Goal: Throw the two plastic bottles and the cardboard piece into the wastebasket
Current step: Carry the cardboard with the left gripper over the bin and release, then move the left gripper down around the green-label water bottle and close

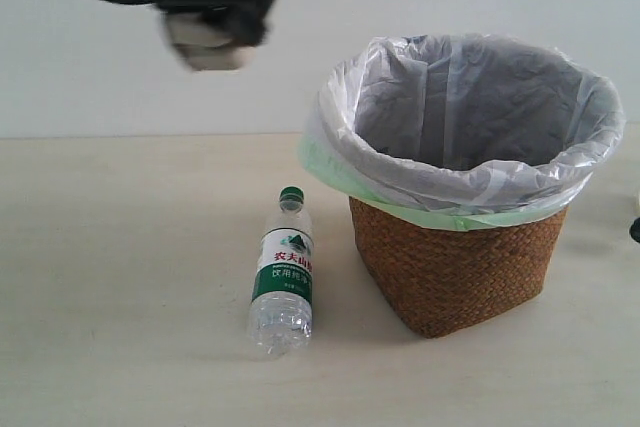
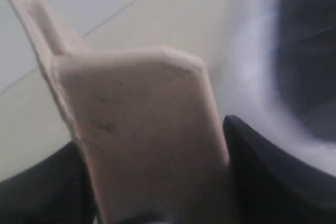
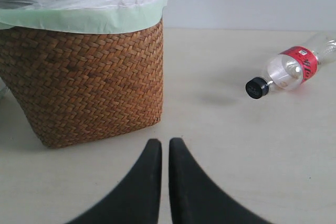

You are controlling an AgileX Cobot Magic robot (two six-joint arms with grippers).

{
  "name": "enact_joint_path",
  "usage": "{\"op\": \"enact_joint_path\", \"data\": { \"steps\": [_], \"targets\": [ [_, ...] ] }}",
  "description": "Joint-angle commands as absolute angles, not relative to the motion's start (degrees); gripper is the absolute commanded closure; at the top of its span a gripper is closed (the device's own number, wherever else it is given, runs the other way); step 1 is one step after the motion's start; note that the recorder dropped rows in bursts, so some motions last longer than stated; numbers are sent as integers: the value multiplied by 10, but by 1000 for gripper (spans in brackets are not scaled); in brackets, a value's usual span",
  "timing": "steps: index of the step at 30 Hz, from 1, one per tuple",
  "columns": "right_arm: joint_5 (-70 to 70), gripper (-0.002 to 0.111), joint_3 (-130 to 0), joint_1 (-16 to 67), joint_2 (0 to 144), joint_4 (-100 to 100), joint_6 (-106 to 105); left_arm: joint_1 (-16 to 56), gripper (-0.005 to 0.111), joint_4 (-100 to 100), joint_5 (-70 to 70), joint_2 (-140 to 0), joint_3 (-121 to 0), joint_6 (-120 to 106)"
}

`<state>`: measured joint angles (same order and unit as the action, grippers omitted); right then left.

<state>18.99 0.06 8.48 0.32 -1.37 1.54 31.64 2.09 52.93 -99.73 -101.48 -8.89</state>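
Observation:
My left gripper (image 1: 215, 22) hangs blurred in the air, up and to the left of the wastebasket (image 1: 460, 277), shut on the grey-brown cardboard piece (image 1: 203, 51). In the left wrist view the cardboard piece (image 2: 142, 129) stands between the two black fingers (image 2: 262, 171), with the white bag rim (image 2: 252, 61) beside it. The green-capped bottle (image 1: 283, 272) lies on the table just left of the wastebasket. My right gripper (image 3: 165, 142) is shut and empty, low over the table near the wastebasket (image 3: 89, 87). The red-labelled, black-capped bottle (image 3: 291, 72) lies a way beyond it.
The wicker basket is lined with a white and pale green bag (image 1: 460, 117) that folds over its rim. A pale wall stands behind the beige table (image 1: 120, 297).

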Motion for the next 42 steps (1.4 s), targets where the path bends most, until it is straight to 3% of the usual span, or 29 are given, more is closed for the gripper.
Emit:
{"op": "enact_joint_path", "data": {
  "steps": [1, 4, 5, 6, 12, 19, 30, 35, 42],
  "targets": [
    [184, 106, 0, 86, 0, -18, 13, 399, 67, 288, 301, -1002, -1053, -308],
    [184, 106, 0, 86, 0, -18, 13, 423, 13, 267, 283, -1022, -1091, -276],
    [184, 106, 0, 86, 0, -18, 13, 425, 1, 244, 305, -1031, -1098, -256],
    [184, 106, 0, 86, 0, -18, 13, 425, -2, 206, 325, -1038, -1102, -233],
    [184, 106, 0, 86, 0, -18, 13, 424, 3, -99, 440, -1067, -1102, 6],
    [184, 106, 0, 86, 0, -18, 13, 421, 23, -134, 524, -1037, -1103, 7],
    [184, 106, 0, 86, 0, -18, 13, 289, 25, -130, 697, -1007, -1069, 92],
    [184, 106, 0, 86, 0, -18, 13, 244, 25, -74, 643, -1007, -954, 92],
    [184, 106, 0, 86, 0, -18, 13, 234, 25, 123, 419, -1008, -792, 5]
  ]
}}
